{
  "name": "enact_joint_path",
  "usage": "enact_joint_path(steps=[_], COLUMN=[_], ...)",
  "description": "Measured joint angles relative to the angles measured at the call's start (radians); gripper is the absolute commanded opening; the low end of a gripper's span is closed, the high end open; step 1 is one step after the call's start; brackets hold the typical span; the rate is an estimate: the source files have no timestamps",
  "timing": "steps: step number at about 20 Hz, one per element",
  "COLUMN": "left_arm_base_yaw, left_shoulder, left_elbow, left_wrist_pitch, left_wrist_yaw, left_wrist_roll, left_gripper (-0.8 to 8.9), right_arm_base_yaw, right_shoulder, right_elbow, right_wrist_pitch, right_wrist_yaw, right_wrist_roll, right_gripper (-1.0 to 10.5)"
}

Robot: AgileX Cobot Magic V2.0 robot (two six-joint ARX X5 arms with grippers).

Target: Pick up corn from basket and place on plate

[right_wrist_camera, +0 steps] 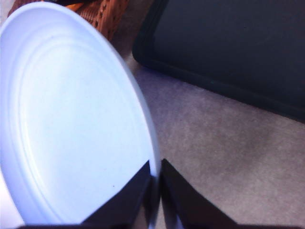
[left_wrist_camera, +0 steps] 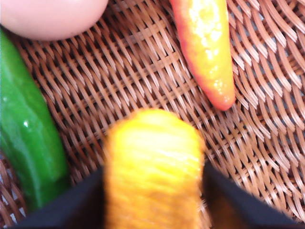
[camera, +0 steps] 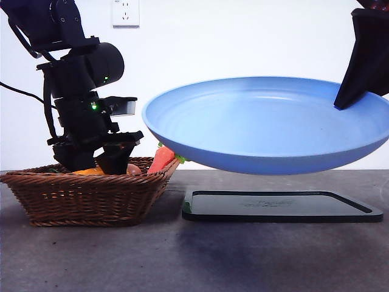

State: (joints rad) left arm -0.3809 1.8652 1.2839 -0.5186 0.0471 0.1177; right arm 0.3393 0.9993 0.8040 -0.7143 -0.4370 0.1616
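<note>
The orange-yellow ridged corn (left_wrist_camera: pixel 152 167) lies on the wicker floor of the basket (camera: pixel 85 198), and my left gripper (left_wrist_camera: pixel 152 191) is closing on it, one black jaw on each side. In the front view that gripper (camera: pixel 97 161) reaches down inside the basket, where a sliver of corn (camera: pixel 88 172) shows. My right gripper (right_wrist_camera: pixel 156 191) is shut on the rim of the light-blue plate (right_wrist_camera: pixel 71 124). It holds the plate (camera: pixel 267 125) tilted in the air above the table, with the gripper (camera: pixel 355 91) at the plate's right edge.
In the basket also lie a green vegetable (left_wrist_camera: pixel 26 129), a red-orange carrot (left_wrist_camera: pixel 205 47) and a pinkish round item (left_wrist_camera: pixel 47 16). The carrot (camera: pixel 161 159) leans over the basket's right rim. A flat black tray (camera: pixel 282 205) lies on the table under the plate.
</note>
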Motion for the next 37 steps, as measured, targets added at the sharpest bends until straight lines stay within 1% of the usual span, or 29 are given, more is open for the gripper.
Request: enact_joint_path(steps=[1, 3, 5, 6, 8, 11, 12, 13, 15, 17, 19, 21, 24, 26, 28, 30, 32, 37], left_arm_base_yaw=[0.000, 0.000, 0.000, 0.000, -0.005, -0.046, -0.077, -0.111, -0.183, -0.249, -0.314, -0.354, -0.372, -0.377, -0.377, -0.377, -0.377, -0.377], left_shoulder=[0.000, 0.000, -0.002, -0.011, -0.065, -0.206, -0.235, -0.242, -0.235, -0.216, -0.177, -0.131, -0.085, -0.072, -0.069, -0.069, -0.069, -0.069], left_elbow=[0.003, 0.042, 0.124, 0.174, 0.244, 0.262, 0.262, 0.262, 0.262, 0.262, 0.262, 0.262, 0.262, 0.262, 0.262, 0.262, 0.262, 0.262], left_wrist_pitch=[-0.009, -0.073, -0.164, -0.208, -0.248, -0.250, -0.254, -0.259, -0.266, -0.260, -0.259, -0.258, -0.241, -0.234, -0.232, -0.232, -0.232, -0.232], left_wrist_yaw=[0.000, 0.000, 0.001, 0.015, 0.114, 0.331, 0.392, 0.414, 0.421, 0.414, 0.365, 0.294, 0.212, 0.188, 0.187, 0.187, 0.187, 0.187], left_wrist_roll=[0.000, -0.001, -0.008, -0.017, -0.045, -0.101, -0.110, -0.113, -0.112, -0.100, -0.069, -0.025, 0.016, 0.027, 0.030, 0.030, 0.030, 0.026], left_gripper=[1.89, 1.88, 1.89, 1.88, 1.88, 1.89, 1.89, 1.89, 1.89, 1.89, 1.89, 1.89, 1.89, 1.96, 2.29, 3.04, 3.52, 3.56], right_arm_base_yaw=[0.000, 0.000, 0.000, 0.000, -0.006, -0.023, -0.027, -0.027, -0.029, -0.032, -0.032, -0.034, -0.048, -0.052, -0.052, -0.052, -0.052, -0.052], right_shoulder=[0.000, 0.000, 0.000, 0.000, 0.017, 0.123, 0.170, 0.208, 0.273, 0.293, 0.293, 0.293, 0.293, 0.293, 0.293, 0.293, 0.293, 0.293], right_elbow=[0.000, 0.000, 0.000, 0.000, 0.000, 0.001, 0.001, 0.001, 0.001, 0.001, 0.001, 0.001, 0.001, 0.001, 0.002, 0.001, 0.001, 0.001], right_wrist_pitch=[0.000, 0.000, 0.000, 0.000, 0.018, 0.094, 0.149, 0.193, 0.264, 0.303, 0.320, 0.321, 0.312, 0.310, 0.310, 0.310, 0.310, 0.307], right_wrist_yaw=[0.000, 0.004, 0.013, 0.036, 0.051, 0.050, 0.047, 0.034, -0.051, -0.094, -0.114, -0.127, -0.143, -0.154, -0.159, -0.159, -0.159, -0.158], right_wrist_roll=[0.000, 0.000, 0.000, 0.003, 0.022, 0.061, 0.084, 0.107, 0.160, 0.200, 0.227, 0.241, 0.249, 0.255, 0.256, 0.256, 0.256, 0.257], right_gripper=[0.0, 0.0, 0.0, 0.0, 0.0, 0.0, 0.0, 0.0, 0.0, 0.0, 0.0, 0.0, 0.0, 0.0, 0.0, 0.0, 0.0, 0.0])
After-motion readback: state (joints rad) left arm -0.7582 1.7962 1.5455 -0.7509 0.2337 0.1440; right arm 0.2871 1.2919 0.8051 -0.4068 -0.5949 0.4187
